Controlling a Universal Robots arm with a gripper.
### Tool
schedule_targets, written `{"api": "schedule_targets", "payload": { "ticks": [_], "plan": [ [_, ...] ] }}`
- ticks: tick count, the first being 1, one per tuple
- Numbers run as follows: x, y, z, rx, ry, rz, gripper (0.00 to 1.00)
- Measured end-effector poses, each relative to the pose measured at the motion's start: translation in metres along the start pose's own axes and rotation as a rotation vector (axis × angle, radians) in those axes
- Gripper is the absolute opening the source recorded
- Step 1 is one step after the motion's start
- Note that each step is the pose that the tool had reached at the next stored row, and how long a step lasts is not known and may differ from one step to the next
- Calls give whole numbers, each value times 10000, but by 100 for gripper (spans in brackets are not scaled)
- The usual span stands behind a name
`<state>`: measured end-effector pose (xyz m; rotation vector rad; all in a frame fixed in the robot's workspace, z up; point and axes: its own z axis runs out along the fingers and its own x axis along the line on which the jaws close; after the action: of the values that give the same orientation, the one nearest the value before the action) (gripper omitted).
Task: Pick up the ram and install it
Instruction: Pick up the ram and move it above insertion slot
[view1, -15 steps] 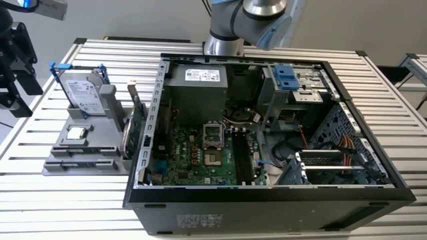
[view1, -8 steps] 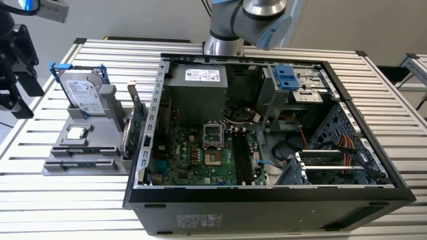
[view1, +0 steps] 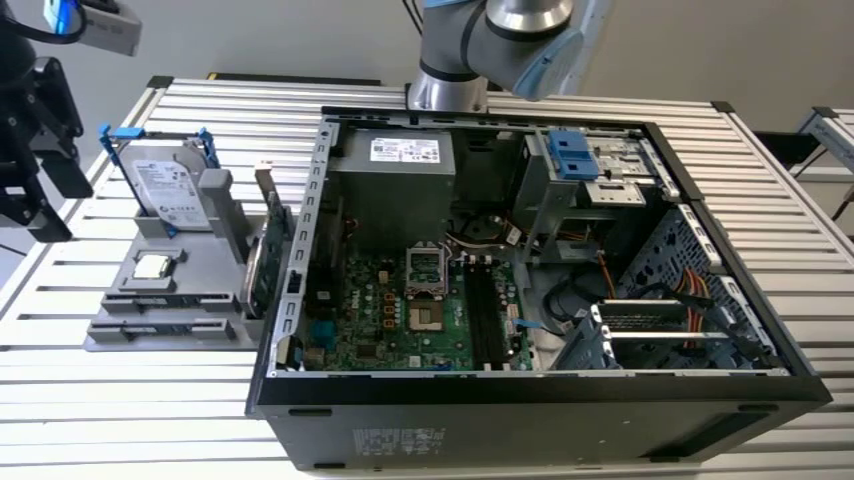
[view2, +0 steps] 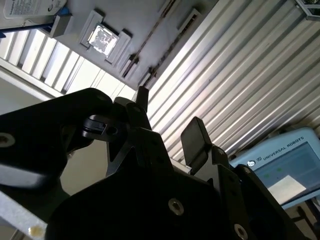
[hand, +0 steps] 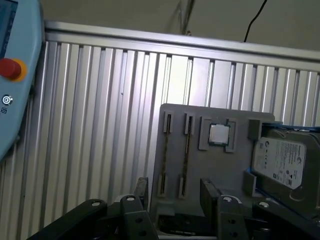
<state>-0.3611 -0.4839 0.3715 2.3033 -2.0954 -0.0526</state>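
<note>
Hand (hand: 175, 192): is hanging open, held clear of the tray; its two black fingers (hand: 142, 189) are spread apart and gripping nothing.
Ram (hand: 186, 152): is standing on edge in the tray's slotted holders, in the row just beside the processor; it is sitting apart from the hand, not yet lifted.
Tray (view1: 114, 338): grey fixture; is lying flat on the table, between the computer case and the table edge on the exterior view's left.
Processor (hand: 219, 134): small square silver chip; is resting in its recess on the tray, between the ram and the hard drive.
Hard drive (view1: 171, 195): is leaning upright in a blue-trimmed holder at the tray end toward the table's far edge in the exterior view.
Expansion card (view1: 274, 250): green; is standing on edge along the tray side nearest the case.
Computer case (view1: 534, 395): is lying on its side with the cover off, exposing the motherboard (view1: 400, 310).
Memory slots (view1: 483, 315): long and black; are running beside the processor socket on the motherboard.
Table (view1: 134, 420): slatted aluminium; is carrying the tray and the case.
Teach pendant (hand: 15, 75): pale blue with a red button; is sitting at the table edge, well apart from the tray.
</note>
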Motion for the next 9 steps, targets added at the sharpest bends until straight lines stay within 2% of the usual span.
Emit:
{"api": "schedule_targets", "payload": {
  "ticks": [9],
  "plan": [
    [0,-3,73,136,20,67,100]
  ]
}}
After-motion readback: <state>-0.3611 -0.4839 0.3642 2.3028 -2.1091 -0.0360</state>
